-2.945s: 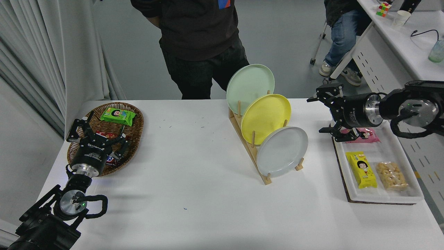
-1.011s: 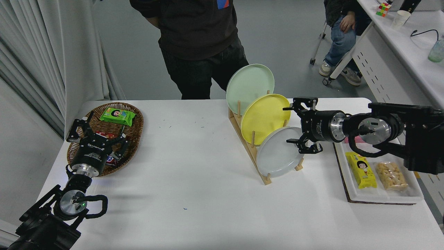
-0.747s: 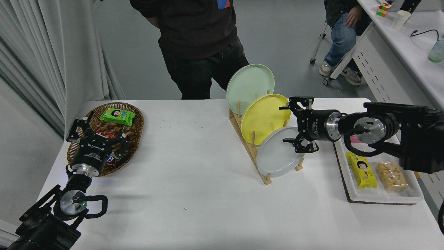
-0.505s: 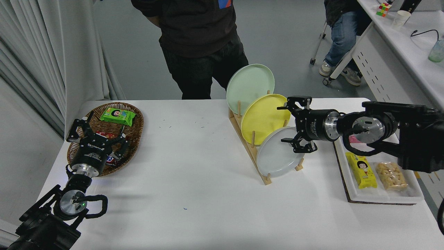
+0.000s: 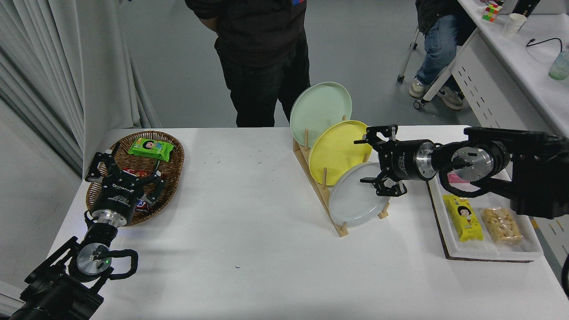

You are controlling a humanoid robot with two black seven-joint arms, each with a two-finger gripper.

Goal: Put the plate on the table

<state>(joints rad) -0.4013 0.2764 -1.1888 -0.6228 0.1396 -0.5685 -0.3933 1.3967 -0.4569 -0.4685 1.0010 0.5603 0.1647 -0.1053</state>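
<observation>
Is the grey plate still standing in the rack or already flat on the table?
Standing: the grey plate leans on edge between the wooden rack pegs.

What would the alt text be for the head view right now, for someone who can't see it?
The right gripper, open, reaches sideways to the upper right rim of the pale grey plate, which stands in a wooden rack in front of a yellow plate and a mint-green plate on the white table. The left gripper, open, sits parked over a wicker basket.
</observation>
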